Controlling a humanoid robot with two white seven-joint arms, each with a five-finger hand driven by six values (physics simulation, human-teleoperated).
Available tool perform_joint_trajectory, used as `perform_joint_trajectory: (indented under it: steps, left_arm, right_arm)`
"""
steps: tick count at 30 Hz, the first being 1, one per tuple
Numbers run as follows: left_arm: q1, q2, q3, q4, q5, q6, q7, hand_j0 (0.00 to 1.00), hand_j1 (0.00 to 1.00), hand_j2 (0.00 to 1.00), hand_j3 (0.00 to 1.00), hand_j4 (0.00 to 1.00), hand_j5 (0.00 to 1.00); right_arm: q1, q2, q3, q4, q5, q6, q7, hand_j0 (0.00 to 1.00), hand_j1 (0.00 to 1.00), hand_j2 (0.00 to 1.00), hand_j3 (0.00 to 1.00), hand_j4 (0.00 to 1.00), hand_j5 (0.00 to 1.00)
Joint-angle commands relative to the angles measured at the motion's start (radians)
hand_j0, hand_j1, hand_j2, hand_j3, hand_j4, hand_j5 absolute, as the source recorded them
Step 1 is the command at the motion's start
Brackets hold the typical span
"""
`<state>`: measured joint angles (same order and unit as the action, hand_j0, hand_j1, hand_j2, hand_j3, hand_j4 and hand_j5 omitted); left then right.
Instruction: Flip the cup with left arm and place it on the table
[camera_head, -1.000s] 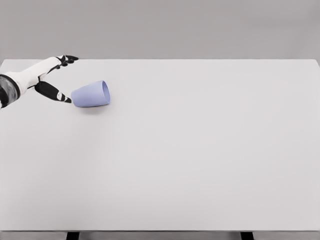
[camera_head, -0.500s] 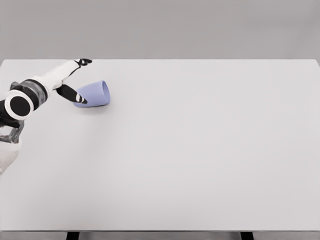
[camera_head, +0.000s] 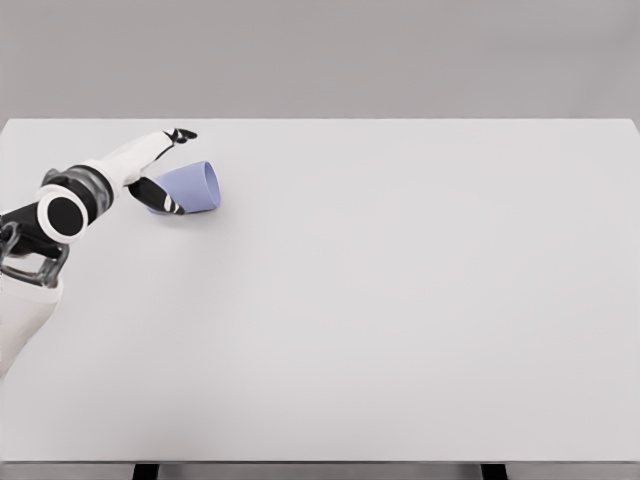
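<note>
Clearly the table (camera_head: 400, 330) takes almost the whole frame, white and bare, with wide free room toward the right and the bottom; only its far edge, in the upper part, lies near the work. The left hand (camera_head: 158, 170) comes in from the lower left, fingers spread around the closed end of the cup (camera_head: 190, 187), not closed on it as far as I can see. The cup, pale blue, lies on its side in the upper left, mouth toward the right. I think the risk is rolling: a round wall pushed by one finger can turn away, toward the far edge, before the grip closes.
</note>
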<state>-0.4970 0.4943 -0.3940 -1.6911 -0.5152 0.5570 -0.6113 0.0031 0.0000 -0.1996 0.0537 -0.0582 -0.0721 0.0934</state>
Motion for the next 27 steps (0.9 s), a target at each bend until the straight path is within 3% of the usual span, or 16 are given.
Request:
perform_joint_trajectory:
  steps: [1,14,27]
  left_arm:
    - [0.000,-0.008,-0.008,0.005,-0.022,-0.005,0.000,0.98,0.98,0.98,0.98,0.98,0.98]
    - [-0.023,-0.060,-0.032,0.064,-0.071,-0.009,0.000,0.98,0.98,0.98,0.98,0.98,0.98]
    - [-0.054,-0.114,-0.040,0.174,-0.105,-0.017,0.000,0.98,0.98,0.98,0.98,0.98,0.98]
  right_arm:
    - [0.000,0.000,0.000,0.000,0.000,0.000,0.000,1.00,1.00,1.00,1.00,1.00,1.00]
    - [0.000,0.000,-0.001,0.000,0.000,0.000,0.000,1.00,1.00,1.00,1.00,1.00,1.00]
    - [0.000,0.000,0.000,0.000,0.000,0.000,0.000,1.00,1.00,1.00,1.00,1.00,1.00]
